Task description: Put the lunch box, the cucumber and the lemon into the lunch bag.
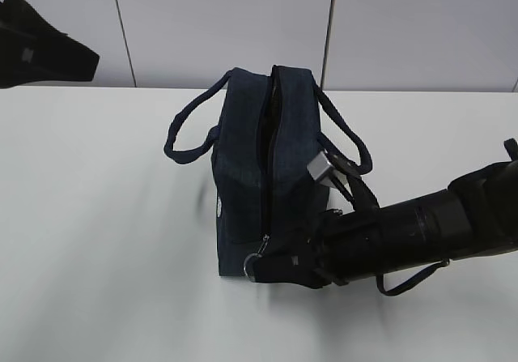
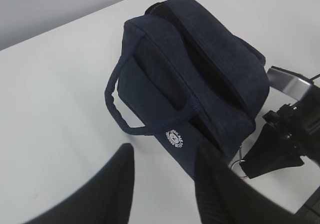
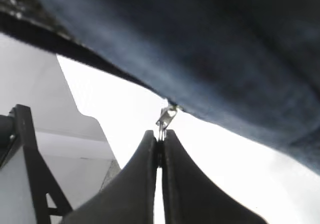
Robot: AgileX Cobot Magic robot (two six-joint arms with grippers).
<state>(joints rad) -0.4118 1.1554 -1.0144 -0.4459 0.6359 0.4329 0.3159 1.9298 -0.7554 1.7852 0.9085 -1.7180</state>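
Note:
The dark navy lunch bag (image 1: 267, 176) stands upright mid-table, its top zipper partly parted, with a white round logo (image 2: 175, 138) on its side. My right gripper (image 3: 160, 135) is shut on the silver zipper pull (image 3: 166, 118) at the bag's near lower end. The exterior view shows it there too, the right gripper (image 1: 271, 266) beside the zipper pull (image 1: 252, 266). My left gripper (image 2: 165, 184) hangs open above the table beside the bag's logo side, holding nothing. The lunch box, the cucumber and the lemon are out of view.
Two loop handles (image 1: 188, 139) droop to either side of the bag. The right arm (image 1: 421, 232) lies across the table at the lower right, with a loose cable. A black part of the left arm (image 1: 40, 42) shows at the top left. A white wall rises behind the table.

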